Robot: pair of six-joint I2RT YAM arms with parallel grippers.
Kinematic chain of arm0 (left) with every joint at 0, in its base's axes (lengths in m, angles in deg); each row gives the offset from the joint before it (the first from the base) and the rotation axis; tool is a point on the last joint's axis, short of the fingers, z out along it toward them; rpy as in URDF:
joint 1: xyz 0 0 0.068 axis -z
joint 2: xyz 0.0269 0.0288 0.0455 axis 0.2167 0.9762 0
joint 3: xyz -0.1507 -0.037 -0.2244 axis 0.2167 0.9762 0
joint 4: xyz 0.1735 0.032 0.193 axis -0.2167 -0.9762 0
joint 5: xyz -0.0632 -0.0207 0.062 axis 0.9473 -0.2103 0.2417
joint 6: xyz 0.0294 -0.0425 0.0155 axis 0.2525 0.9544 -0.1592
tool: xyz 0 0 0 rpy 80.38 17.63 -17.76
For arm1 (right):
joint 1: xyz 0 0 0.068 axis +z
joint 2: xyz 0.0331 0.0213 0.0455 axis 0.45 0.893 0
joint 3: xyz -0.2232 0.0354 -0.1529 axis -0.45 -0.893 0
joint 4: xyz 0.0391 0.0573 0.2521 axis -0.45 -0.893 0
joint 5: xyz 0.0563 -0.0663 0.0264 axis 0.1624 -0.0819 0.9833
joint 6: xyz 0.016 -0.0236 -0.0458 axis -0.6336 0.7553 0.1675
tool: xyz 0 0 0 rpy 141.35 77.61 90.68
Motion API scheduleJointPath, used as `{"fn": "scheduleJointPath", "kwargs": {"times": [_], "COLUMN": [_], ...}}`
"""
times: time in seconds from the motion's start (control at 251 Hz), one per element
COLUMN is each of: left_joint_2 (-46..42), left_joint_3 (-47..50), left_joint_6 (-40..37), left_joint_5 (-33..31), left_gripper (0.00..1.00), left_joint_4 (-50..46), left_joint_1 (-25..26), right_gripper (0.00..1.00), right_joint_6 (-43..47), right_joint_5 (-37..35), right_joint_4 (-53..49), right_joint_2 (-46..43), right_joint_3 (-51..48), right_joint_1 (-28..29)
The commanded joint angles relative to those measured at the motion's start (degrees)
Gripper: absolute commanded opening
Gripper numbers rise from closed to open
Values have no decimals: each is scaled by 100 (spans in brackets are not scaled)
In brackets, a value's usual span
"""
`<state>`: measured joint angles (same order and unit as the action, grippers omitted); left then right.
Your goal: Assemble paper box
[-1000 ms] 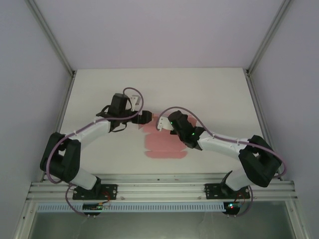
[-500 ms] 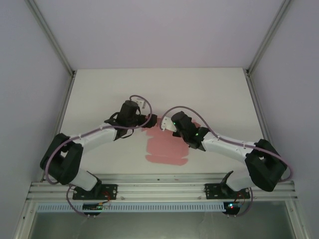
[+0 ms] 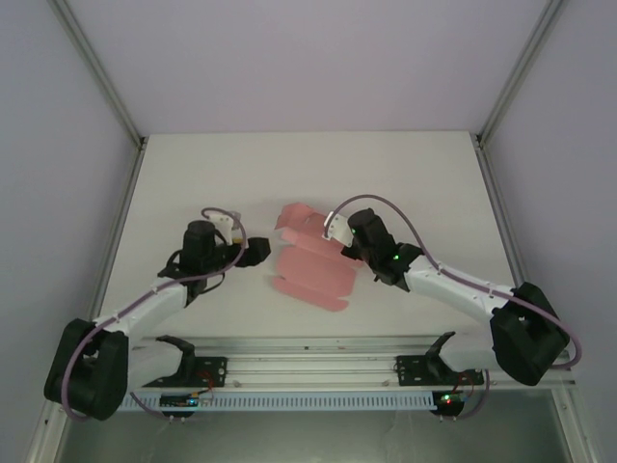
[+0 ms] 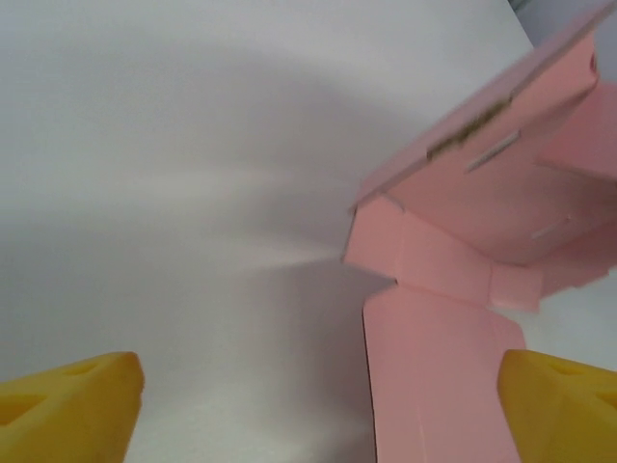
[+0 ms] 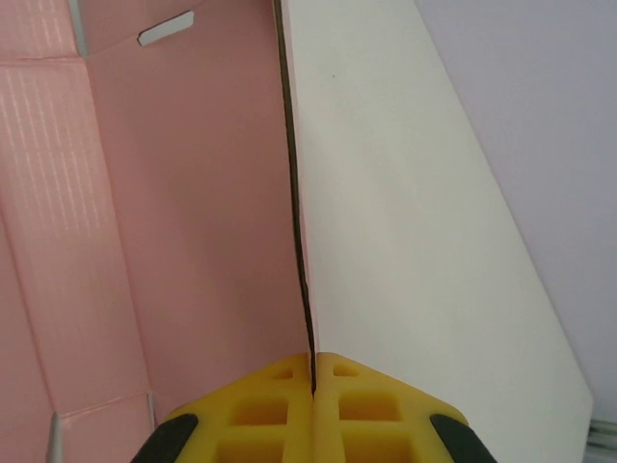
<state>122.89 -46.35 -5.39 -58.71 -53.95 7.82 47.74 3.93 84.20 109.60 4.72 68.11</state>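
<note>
The paper box is a pink die-cut card sheet at mid-table, partly folded, its far flap raised. My right gripper is shut on the sheet's right edge. In the right wrist view the yellow fingers pinch the thin card edge, with my right gripper closed tight and the pink panel standing to their left. My left gripper is open just left of the sheet and apart from it. In the left wrist view my left gripper stands wide, the pink sheet lying ahead towards its right fingertip.
The white table stretches behind and to both sides of the sheet. A metal rail carrying the arm bases runs along the near edge. Frame posts and plain walls close in the left, right and back.
The left arm has pulled back left, off the sheet, its jaws narrowing slightly. The right gripper, still shut on the card, has swung it, so the sheet now lies tilted with its far flap raised.
</note>
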Motion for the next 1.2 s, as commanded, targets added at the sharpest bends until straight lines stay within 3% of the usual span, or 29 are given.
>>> {"fn": "scheduleJointPath", "kwargs": {"times": [0.0,0.048,0.116,0.283,0.427,0.579,0.651,0.758,0.878,0.95,1.042,1.197], "left_joint_2": [268,507,906,1803,2293,2790,2917,2869,2704,2592,2350,1714], "left_joint_3": [120,110,82,-153,-197,-432,-418,-259,-200,-263,-373,-613], "left_joint_6": [312,379,494,609,689,716,755,753,620,486,190,-624], "left_joint_5": [617,687,794,1105,1308,1643,1769,1758,1674,1607,1392,447], "left_gripper": [82,70,63,52,51,35,23,21,11,0,0,0], "left_joint_4": [1197,1524,1961,2696,3342,3522,3743,3948,3729,3441,2881,1628], "left_joint_1": [-30,-34,-30,-28,-17,26,39,48,91,148,295,870], "right_gripper": [0,0,0,0,0,0,0,0,0,0,0,0], "right_joint_6": [-360,-406,-434,-514,-565,-663,-704,-765,-848,-882,-916,-952], "right_joint_5": [263,297,311,366,379,384,395,353,395,414,372,317], "right_joint_4": [-85,-100,-144,-255,-298,-249,-271,-341,-399,-403,-449,-481], "right_joint_2": [-113,-107,-100,-124,-135,-117,-109,-83,-69,-68,-45,-23], "right_joint_3": [-18,-6,17,68,90,103,140,209,247,248,304,347], "right_joint_1": [-24,-22,-34,-47,-58,-80,-108,-154,-178,-175,-181,-165]}}
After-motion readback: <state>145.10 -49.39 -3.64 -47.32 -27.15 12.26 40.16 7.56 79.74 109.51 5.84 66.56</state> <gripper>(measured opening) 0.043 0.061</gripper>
